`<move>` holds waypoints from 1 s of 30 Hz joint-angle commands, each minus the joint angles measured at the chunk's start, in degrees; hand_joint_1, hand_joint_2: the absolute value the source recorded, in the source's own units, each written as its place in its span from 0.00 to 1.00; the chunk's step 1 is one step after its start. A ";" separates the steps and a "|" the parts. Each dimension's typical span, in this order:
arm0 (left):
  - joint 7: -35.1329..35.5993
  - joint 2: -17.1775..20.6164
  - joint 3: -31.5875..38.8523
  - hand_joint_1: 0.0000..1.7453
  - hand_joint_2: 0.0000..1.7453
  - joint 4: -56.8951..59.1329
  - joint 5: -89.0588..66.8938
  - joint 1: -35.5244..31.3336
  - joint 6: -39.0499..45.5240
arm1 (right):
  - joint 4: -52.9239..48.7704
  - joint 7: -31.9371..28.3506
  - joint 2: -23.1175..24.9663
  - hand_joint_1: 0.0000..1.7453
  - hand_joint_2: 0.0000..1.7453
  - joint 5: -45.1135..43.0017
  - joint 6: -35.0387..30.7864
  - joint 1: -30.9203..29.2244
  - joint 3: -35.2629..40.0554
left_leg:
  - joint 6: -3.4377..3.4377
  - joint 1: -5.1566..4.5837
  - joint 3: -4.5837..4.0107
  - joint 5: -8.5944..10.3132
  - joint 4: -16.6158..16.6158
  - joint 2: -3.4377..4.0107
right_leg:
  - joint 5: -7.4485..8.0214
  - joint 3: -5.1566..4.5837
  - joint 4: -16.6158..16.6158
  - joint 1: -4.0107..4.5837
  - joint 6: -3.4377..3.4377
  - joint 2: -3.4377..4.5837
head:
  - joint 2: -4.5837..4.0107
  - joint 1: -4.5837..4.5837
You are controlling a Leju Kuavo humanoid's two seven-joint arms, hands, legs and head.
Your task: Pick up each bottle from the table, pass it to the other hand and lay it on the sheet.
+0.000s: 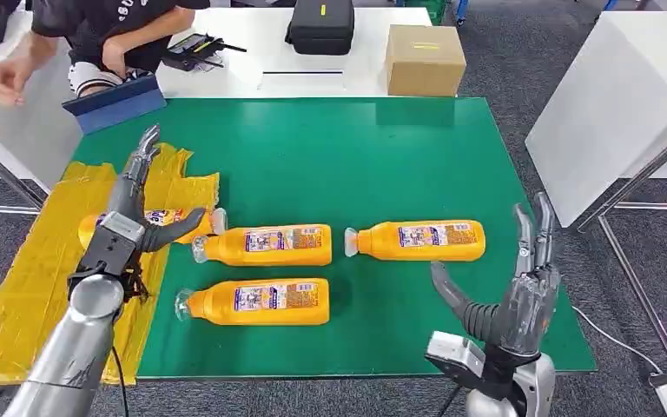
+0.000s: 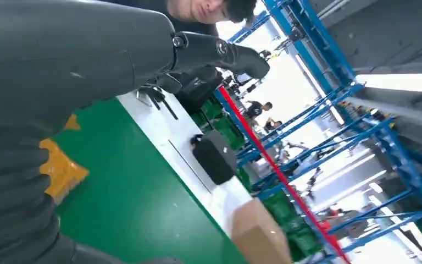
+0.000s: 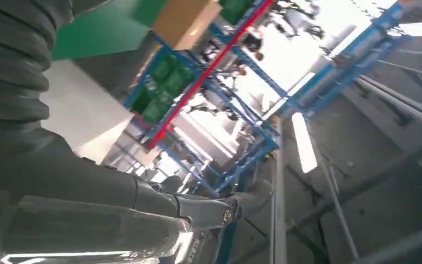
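Left robot hand is hovering above the yellow sheet, fingers stretched out, thumb apart, grasping nothing; it is sitting over the bottle on the sheet and partly hiding it, contact not clear. Right robot hand is raised at the near right of the green tabletop, fingers pointing up and spread, released, touching nothing. Three more orange bottles are lying flat on the green: middle bottle, near bottle, right bottle, the last just beyond the right robot hand.
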 commanded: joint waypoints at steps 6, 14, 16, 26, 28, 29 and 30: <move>-0.01 -3.13 0.57 0.00 1.00 -5.33 3.88 5.98 -3.53 | 5.13 20.37 -9.51 0.00 1.00 16.09 22.02 -3.36 -4.92 | -0.11 -0.04 0.16 -0.07 -0.05 -0.09 | -0.03 0.12 -0.09 -0.05 -0.01 -0.10 | 0.00 -0.02; -0.29 -3.83 1.14 0.00 1.00 -5.13 4.52 6.68 -5.00 | 9.12 23.81 -11.46 0.00 1.00 17.05 33.21 -5.19 -5.11 | -0.15 0.00 0.18 -0.09 -0.03 -0.04 | -0.04 0.29 -0.07 -0.02 -0.03 -0.08 | 0.00 -0.02; -0.79 -4.60 1.43 0.00 1.00 -5.84 4.55 7.98 -6.29 | 11.97 23.39 -13.10 0.00 1.00 14.89 36.70 -5.85 -5.61 | -0.14 0.03 0.17 -0.09 -0.03 0.04 | 0.00 0.28 -0.11 0.00 -0.02 0.00 | 0.00 -0.02; 0.07 -6.36 1.66 0.00 1.00 -6.37 2.40 7.92 -8.41 | 32.70 16.76 -17.48 0.00 1.00 9.91 43.46 -18.62 -2.06 | -0.11 0.04 0.13 -0.08 -0.02 0.23 | 0.08 0.34 -0.12 0.02 -0.02 0.19 | 0.00 -0.02; -0.03 -6.47 1.66 0.00 1.00 -5.54 2.41 7.40 -8.54 | 34.85 16.31 -17.57 0.00 1.00 9.51 43.42 -20.08 -1.62 | -0.08 -0.01 0.14 -0.02 -0.03 0.09 | 0.05 0.28 -0.07 -0.03 -0.01 0.05 | 0.00 0.00; -0.18 -6.57 1.61 0.00 1.00 -4.72 2.39 6.73 -8.69 | 38.22 15.55 -17.67 0.00 1.00 9.36 43.59 -22.45 -0.44 | -0.17 0.01 0.27 -0.05 -0.02 0.14 | 0.04 0.38 -0.07 -0.01 -0.04 0.06 | 0.00 -0.04; -0.25 -6.58 1.58 0.00 1.00 -4.56 2.37 6.57 -8.76 | 39.29 15.35 -17.56 0.00 1.00 9.20 43.39 -23.27 -0.08 | -0.12 0.02 0.25 -0.03 -0.01 0.05 | 0.04 0.32 -0.08 0.00 -0.03 0.02 | 0.00 0.00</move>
